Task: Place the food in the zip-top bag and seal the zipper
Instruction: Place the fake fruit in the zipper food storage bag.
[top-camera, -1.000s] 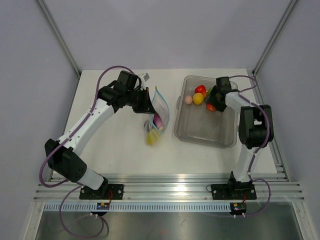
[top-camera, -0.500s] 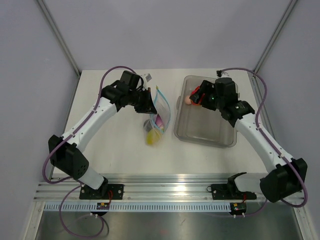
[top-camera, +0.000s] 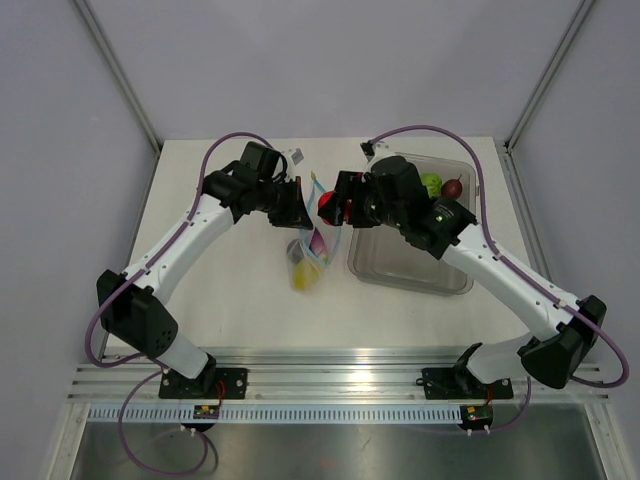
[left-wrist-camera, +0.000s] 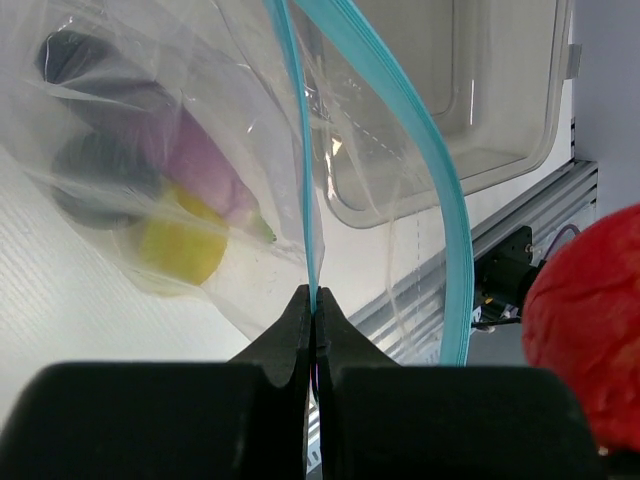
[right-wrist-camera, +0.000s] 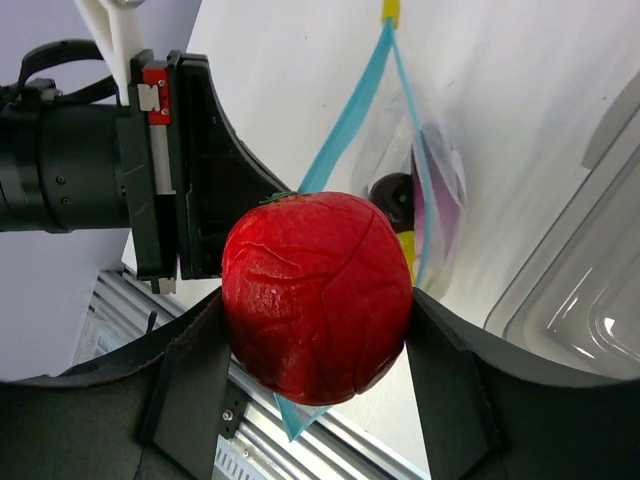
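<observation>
Loading: left end effector (left-wrist-camera: 315, 310) pinches the zip-top bag (left-wrist-camera: 190, 150) rim; right end effector (right-wrist-camera: 318, 335) clasps red food (right-wrist-camera: 315, 270) mid-frame, to lower between the zipper (left-wrist-camera: 440, 200) strips.

The mouth of the bag (left-wrist-camera: 200, 120) is a narrow slot between its blue strips (left-wrist-camera: 445, 210), hemmed by the left gripper (left-wrist-camera: 313, 300) pinching one strip and the bin (top-camera: 405, 268) just beside it. A red fruit (right-wrist-camera: 315, 290) hangs over the slot; other pieces (left-wrist-camera: 185, 245) fill the bag's bottom.
</observation>
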